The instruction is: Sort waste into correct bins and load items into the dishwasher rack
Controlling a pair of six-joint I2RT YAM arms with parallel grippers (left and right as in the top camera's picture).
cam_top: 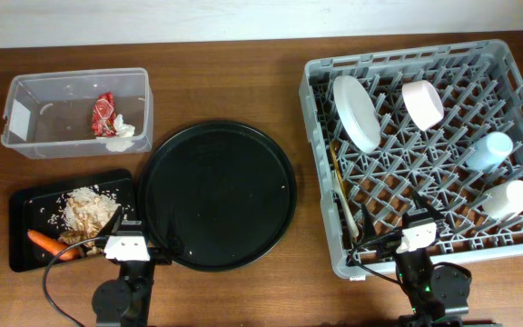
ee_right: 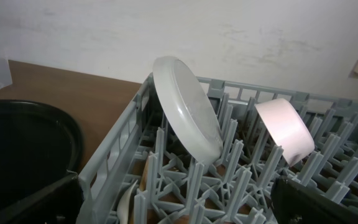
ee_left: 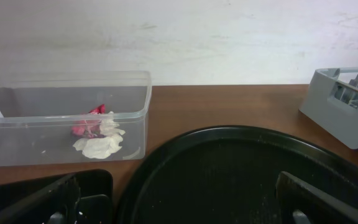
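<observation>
At the table's near edge, the left gripper (ee_left: 182,202) and right gripper (ee_right: 179,205) are being held wide open, empty. Wrapper (cam_top: 103,114) and tissue (cam_top: 122,130) are lying in the tub (cam_top: 75,75), scraps (cam_top: 84,207) and carrot (cam_top: 45,242) on the flat tray (cam_top: 21,259), apparently sorted by kind. Plate (cam_top: 356,113), bowl (cam_top: 422,102), blue cup (cam_top: 488,150) and white cup (cam_top: 508,197) are being propped tilted in the rack (cam_top: 398,56), likely for draining.
</observation>
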